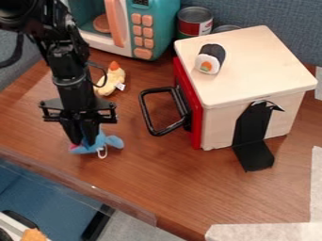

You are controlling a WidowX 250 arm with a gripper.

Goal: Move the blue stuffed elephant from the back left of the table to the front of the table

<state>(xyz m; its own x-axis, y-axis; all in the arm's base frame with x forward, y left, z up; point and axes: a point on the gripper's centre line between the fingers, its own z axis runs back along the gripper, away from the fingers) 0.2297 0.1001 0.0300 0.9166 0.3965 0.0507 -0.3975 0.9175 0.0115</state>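
At the left of the table, the black gripper point(84, 137) points straight down, low over a small blue plush toy point(109, 142). It overlaps the toy's left part and hides some of it. The toy lies on the wood with a rounded end out to the right, a pink bit at its left and a white loop of string in front. Behind the gripper lies a yellow plush bird point(112, 80) with an orange tip. A sushi roll toy point(210, 59) rests on top of a wooden box point(254, 66), to the right of the gripper.
The box has a red front with a black handle point(148, 115) jutting left, and a black bracket point(253, 134) on its near side. A teal toy microwave point(154, 28) and a can point(194, 21) stand behind. A clear strip point(94, 190) edges the table point(182, 181); white tape point(267, 232) lies front right.
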